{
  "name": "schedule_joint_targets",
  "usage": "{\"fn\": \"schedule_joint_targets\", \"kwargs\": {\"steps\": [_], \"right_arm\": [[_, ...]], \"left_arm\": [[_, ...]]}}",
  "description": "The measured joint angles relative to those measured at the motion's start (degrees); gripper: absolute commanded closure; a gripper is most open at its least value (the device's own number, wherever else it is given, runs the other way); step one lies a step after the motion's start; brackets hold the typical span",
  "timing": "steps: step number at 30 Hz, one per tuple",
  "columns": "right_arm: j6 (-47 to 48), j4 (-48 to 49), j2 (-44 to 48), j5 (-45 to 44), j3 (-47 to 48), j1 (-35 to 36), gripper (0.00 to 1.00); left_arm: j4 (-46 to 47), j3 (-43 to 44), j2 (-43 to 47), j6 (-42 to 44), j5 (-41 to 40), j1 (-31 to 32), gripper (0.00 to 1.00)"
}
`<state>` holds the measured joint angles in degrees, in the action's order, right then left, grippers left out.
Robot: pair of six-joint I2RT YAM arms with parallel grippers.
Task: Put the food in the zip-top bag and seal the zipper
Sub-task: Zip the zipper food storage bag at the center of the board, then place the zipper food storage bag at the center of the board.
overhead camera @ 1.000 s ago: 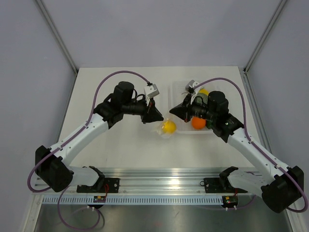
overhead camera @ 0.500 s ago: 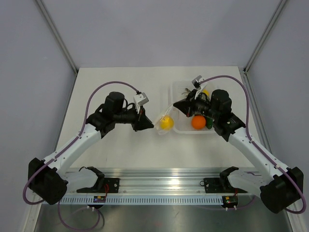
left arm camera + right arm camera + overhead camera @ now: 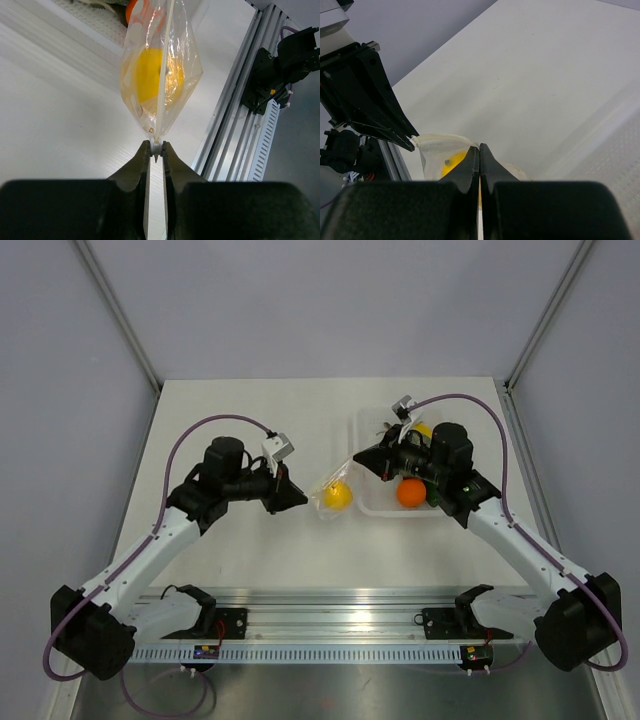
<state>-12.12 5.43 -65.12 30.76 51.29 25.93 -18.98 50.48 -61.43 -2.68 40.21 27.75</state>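
Note:
The yellow lemon [image 3: 338, 495] sits inside the clear zip-top bag [image 3: 326, 487], which is stretched between my two grippers well above the table. My left gripper [image 3: 303, 500] is shut on the left end of the zipper. In the left wrist view the zipper [image 3: 164, 75] runs straight up from my gripper [image 3: 157, 150], with the lemon [image 3: 150, 72] behind the bag's film [image 3: 187, 70]. My right gripper [image 3: 356, 461] is shut on the bag's other top corner. The right wrist view shows that pinch [image 3: 480, 147], the lemon [image 3: 451, 162] and the zipper edge [image 3: 442, 137].
A rigid clear tray [image 3: 368, 425] stands right of the bag and holds a round orange fruit [image 3: 411, 492], a dark green fruit [image 3: 436, 496] and other items. The aluminium rail [image 3: 320, 620] runs along the near table edge and shows in the left wrist view [image 3: 235, 115].
My left gripper has moved left along the zipper, away from the lemon. The bag and lemon have shifted slightly left, and the bag's mouth is now pulled taut between the grippers.

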Motion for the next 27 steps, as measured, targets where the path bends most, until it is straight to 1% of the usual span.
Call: {"fn": "schedule_joint_targets", "kwargs": {"steps": [4,9,10,11,12,14,16,17,20,23,25,26,27], "right_arm": [[-0.57,1.25,-1.29,1.18,0.0,0.0,1.0],[-1.7,3.5,-6.01,5.75,0.92,0.02,1.0],[-2.08,4.26,-7.61,6.99,1.49,0.07,0.95],[-2.38,4.85,-9.33,8.09,2.29,0.17,0.55],[-2.99,5.42,-11.15,8.68,3.39,0.39,0.42],[-2.75,5.42,-14.67,9.03,6.45,1.25,0.31],[-1.77,3.72,-18.69,8.81,11.74,2.56,0.24],[-1.31,2.58,-20.39,8.55,14.53,3.26,0.17],[-0.35,0.81,-22.93,5.6,19.91,4.57,0.14],[0.17,0.28,-22.8,1.05,21.4,4.72,0.12],[0.42,-0.39,-22.51,-2.25,21.4,4.72,0.04],[0.55,-0.81,-22.25,-3.98,21.14,4.72,0.01],[0.5,-1.16,-21.73,-5.75,20.57,4.7,0.0]], "left_arm": [[-1.27,0.02,0.96,0.07,-0.7,-0.5,1.0],[-4.74,0.04,2.36,0.24,-4.83,-2.36,1.0],[-5.35,0.02,2.49,0.17,-5.68,-2.91,1.0],[-5.68,0.02,2.6,0.04,-6.47,-3.34,1.0],[-6.08,0.02,2.84,-0.24,-7.69,-3.78,1.0],[-7.19,0.02,3.37,-1.03,-10.84,-4.46,1.0],[-7.45,0.11,3.69,-2.01,-14.62,-4.87,1.0],[-7.58,0.44,3.63,-2.34,-16.76,-4.98,1.0],[-8.5,3.26,2.29,-3.06,-22.69,-5.11,1.0],[-7.61,7.23,0.31,-3.28,-27.8,-5.2,1.0],[-6.71,8.07,0.15,-3.23,-30.32,-5.25,1.0],[-6.54,8.13,0.17,-3.21,-31.12,-5.27,0.97],[-6.51,8.13,0.15,-3.15,-31.74,-5.29,0.84]]}}
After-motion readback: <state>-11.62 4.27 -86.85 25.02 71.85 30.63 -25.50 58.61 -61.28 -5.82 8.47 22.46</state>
